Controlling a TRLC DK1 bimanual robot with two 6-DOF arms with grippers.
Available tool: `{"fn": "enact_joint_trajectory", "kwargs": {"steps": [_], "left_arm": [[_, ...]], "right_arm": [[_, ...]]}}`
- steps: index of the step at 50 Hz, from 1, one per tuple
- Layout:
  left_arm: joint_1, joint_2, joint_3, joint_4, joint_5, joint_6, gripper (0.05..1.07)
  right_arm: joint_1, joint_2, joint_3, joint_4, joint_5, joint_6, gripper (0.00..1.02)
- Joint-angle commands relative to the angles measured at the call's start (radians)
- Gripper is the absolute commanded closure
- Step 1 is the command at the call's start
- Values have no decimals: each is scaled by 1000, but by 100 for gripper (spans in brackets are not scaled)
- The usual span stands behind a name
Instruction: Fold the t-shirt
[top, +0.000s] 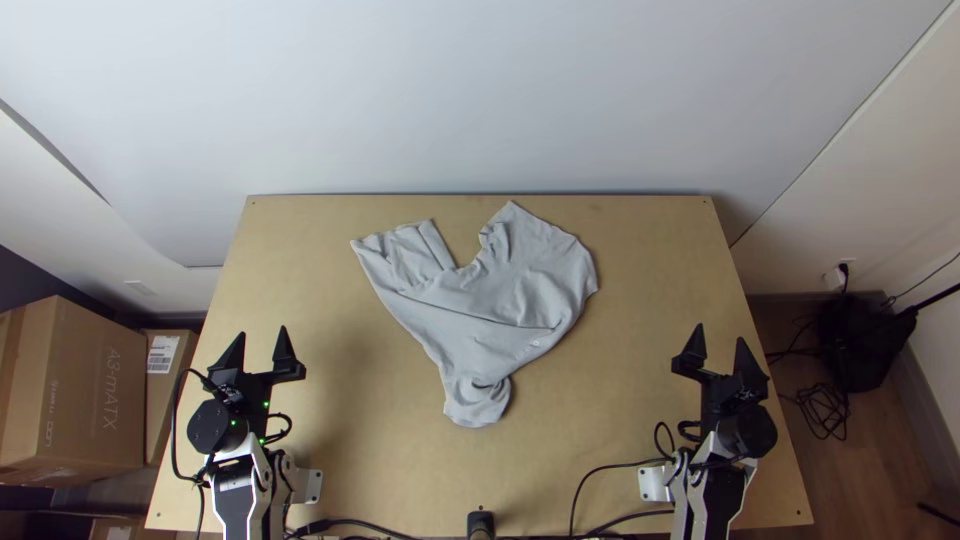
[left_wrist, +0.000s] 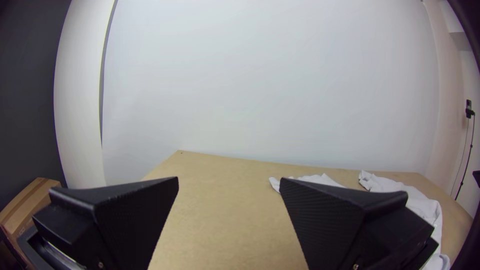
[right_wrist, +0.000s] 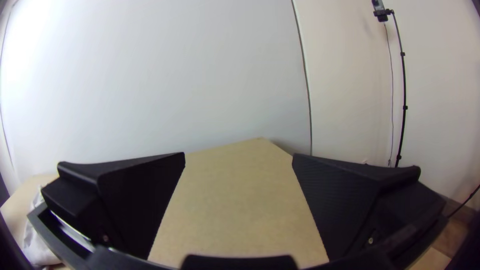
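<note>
My left gripper (top: 262, 350) stands open over the table's left side in the top view, and my right gripper (top: 722, 352) stands open over its right side. Between them, apart from both, a light grey t-shirt (top: 500, 305) lies bunched and creased, with two parts spreading toward the far edge and a narrow end toward the near edge. In the left wrist view the open left gripper (left_wrist: 229, 182) has nothing between its fingers, and the shirt (left_wrist: 425, 200) lies partly behind one finger. The right wrist view has the open right gripper (right_wrist: 239, 156) and a bit of shirt (right_wrist: 37, 245).
The wooden table (top: 640, 420) has bare wood on both sides of the shirt. Black cables (top: 600, 470) and a small dark device (top: 481, 524) are at its near edge. Cardboard boxes (top: 75, 385) stand left of the table, a black bag-like object (top: 865, 345) on the right.
</note>
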Motion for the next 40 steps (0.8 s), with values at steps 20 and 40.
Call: {"fn": "enact_joint_trajectory", "kwargs": {"steps": [20,40], "left_arm": [[-5,-4,-41,3,-1,13,10],[-6,-4,-41,3,-1,9,10]], "right_arm": [[118,-4,-6,-15,7,27,3],[132,-4,22,-38,32,13,3]]}}
